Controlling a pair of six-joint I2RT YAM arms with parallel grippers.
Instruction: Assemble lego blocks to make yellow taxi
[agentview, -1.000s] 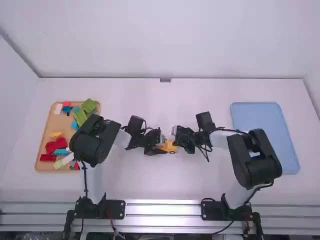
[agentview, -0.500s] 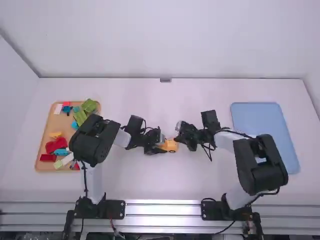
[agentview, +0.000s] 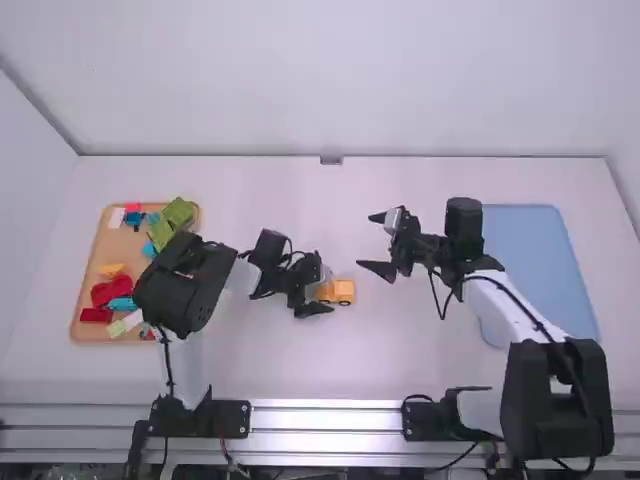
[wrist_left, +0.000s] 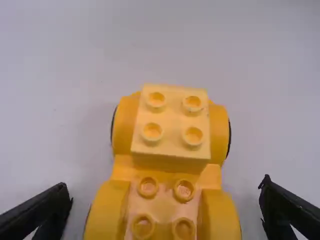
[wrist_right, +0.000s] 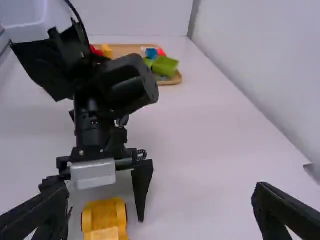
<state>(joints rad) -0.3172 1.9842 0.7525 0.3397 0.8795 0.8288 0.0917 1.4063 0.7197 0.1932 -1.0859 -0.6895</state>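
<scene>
Near the middle of the table, my left gripper (agentview: 318, 290) is low over the rear part of the yellow car (agentview: 343, 291). In the left wrist view the yellow car (wrist_left: 172, 170) lies between the spread fingers of my left gripper (wrist_left: 167, 207), with a gap on both sides; a studded block sits on its far end. To the car's right, my right gripper (agentview: 372, 243) is open and holds nothing. The right wrist view has the yellow car (wrist_right: 105, 217) beneath the left gripper, and my right gripper (wrist_right: 161, 207) with its fingers wide apart.
At the left stands a wooden tray (agentview: 92, 262) with several red, green, blue and yellow blocks. A blue tray (agentview: 520, 225) lies at the right, partly under the right arm.
My right gripper has pulled away from the car to the right and up the picture, and opened wide. The left gripper's fingers have spread, while the left arm and car have hardly moved.
</scene>
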